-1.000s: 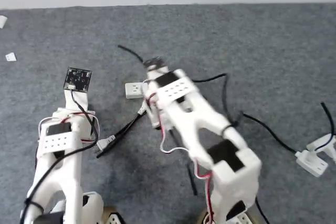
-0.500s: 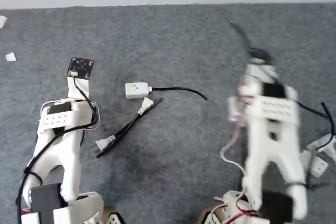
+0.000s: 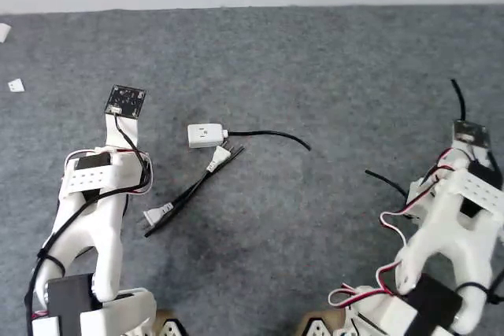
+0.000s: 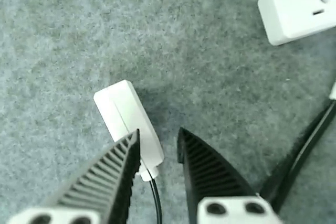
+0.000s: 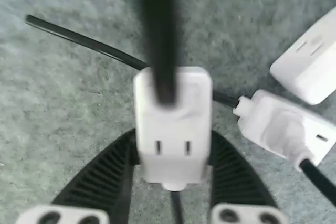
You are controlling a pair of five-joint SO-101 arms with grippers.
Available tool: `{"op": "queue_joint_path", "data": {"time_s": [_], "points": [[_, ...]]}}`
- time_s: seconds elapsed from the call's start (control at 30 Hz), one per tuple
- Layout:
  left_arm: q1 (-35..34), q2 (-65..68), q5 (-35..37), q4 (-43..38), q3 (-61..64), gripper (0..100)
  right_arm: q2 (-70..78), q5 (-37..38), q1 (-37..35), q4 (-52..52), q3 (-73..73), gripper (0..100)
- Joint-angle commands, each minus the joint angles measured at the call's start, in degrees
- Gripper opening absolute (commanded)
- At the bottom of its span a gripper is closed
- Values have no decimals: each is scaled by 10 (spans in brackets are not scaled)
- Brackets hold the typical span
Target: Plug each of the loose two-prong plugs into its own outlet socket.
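High view: shows a white socket (image 3: 203,134) mid-carpet with its black cable (image 3: 268,135) trailing right, a loose plug (image 3: 219,158) just beside it, and a second plug (image 3: 157,214) nearer the left arm (image 3: 90,210).

Left wrist view: hovers the left gripper (image 4: 157,137) low over a white socket (image 4: 123,114), jaws parted, the socket's cable end partly between them.

Right wrist view: clamps the right gripper (image 5: 173,142) on a slotted socket (image 5: 173,114), another white connector (image 5: 275,127) just beside.

The socket block (image 5: 173,129), outlet socket (image 3: 201,134) and plug (image 4: 127,121) are white, cords (image 3: 268,134) black, carpet (image 3: 315,53) mottled grey, fingers (image 4: 110,177) ribbed black.
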Motion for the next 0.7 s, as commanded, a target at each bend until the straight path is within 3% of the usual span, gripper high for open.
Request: {"op": "queue_joint_path", "data": {"time_s": [0.0,0.17,0.3,0.47,0.67], "points": [[5,2,3,6,-18,111,-48,11,-36,36,-28,257],[4,2,3,4,-18,111,-167,-2,-131,124,-80,252],[3,2,3,4,-18,111,-246,-40,-228,138,-91,252],[-1,0,3,4,-19,111,-243,-54,-366,11,-37,252],[-25,-3,38,-2,-23,114,-94,-35,-466,-183,-23,252]]}}
